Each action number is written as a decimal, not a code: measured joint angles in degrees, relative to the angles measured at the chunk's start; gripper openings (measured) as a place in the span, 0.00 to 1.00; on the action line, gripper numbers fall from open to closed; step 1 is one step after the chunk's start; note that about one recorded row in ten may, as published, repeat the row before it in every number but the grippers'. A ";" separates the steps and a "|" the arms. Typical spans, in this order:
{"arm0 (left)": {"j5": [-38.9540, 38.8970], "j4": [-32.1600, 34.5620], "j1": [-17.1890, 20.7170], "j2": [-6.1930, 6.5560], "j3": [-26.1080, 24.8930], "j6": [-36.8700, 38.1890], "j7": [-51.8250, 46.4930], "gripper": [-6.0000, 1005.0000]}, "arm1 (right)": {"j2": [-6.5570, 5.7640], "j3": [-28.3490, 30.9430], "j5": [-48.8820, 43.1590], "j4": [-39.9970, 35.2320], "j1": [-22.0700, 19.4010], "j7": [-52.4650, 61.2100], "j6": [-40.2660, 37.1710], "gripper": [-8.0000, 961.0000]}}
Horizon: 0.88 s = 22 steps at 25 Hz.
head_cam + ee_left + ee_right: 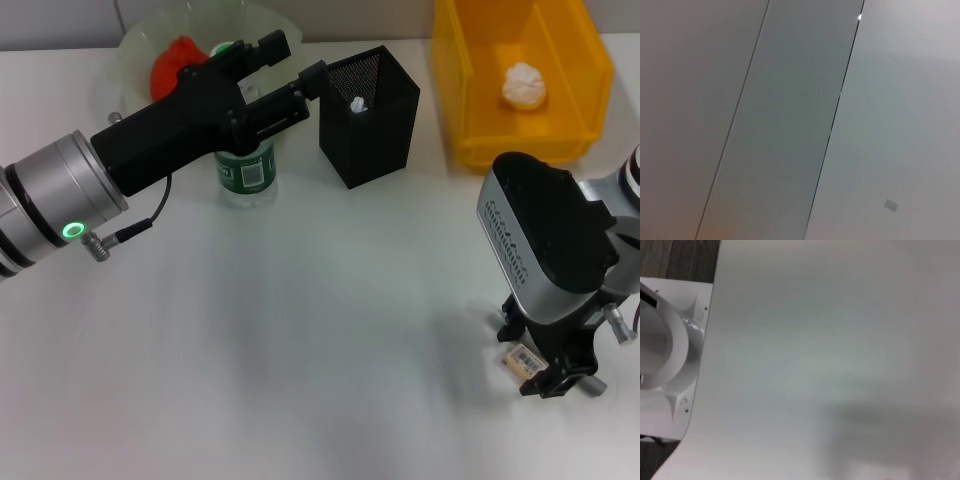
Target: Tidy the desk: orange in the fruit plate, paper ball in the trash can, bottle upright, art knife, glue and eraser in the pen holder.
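The right gripper (550, 375) is lowered at the near right part of the desk (300, 350), pointing straight down, and the eraser (521, 359) is seen just at its fingers. The fingers are part open on either side of it, not yet closed on it.

The left gripper (285, 70) is held above the far left part of the desk, its arm stretched almost level toward the pen holder (368, 115). Its two fingers are apart and nothing is held between them.

Behind this arm the bottle (246, 172) is standing upright, and the orange (172, 60) is lying in the fruit plate (140, 45) at the far left corner. The paper ball (524, 85) is already placed in the trash can (520, 75) at the far right edge. A small white-topped object is seen inside the pen holder; it cannot be identified.

It is judged that most of the task is done and the eraser is left to be carried to the pen holder.
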 joint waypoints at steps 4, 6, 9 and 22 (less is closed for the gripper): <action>-0.09 -0.10 0.05 -0.07 0.00 0.09 0.00 0.72 | -0.01 -0.86 -0.73 0.93 0.15 0.01 -0.08 0.62; -0.17 -0.10 0.09 -0.07 0.00 0.09 0.00 0.72 | -0.01 -1.24 -0.75 1.05 0.17 0.02 -0.04 0.62; -0.56 -0.11 0.16 -0.08 0.02 0.13 0.00 0.72 | -0.01 -2.02 -1.12 1.34 0.24 0.07 0.21 0.62; -0.70 -0.81 -0.12 -0.18 0.00 0.06 0.31 0.72 | -0.01 -1.94 -1.84 4.83 2.07 3.13 0.92 0.62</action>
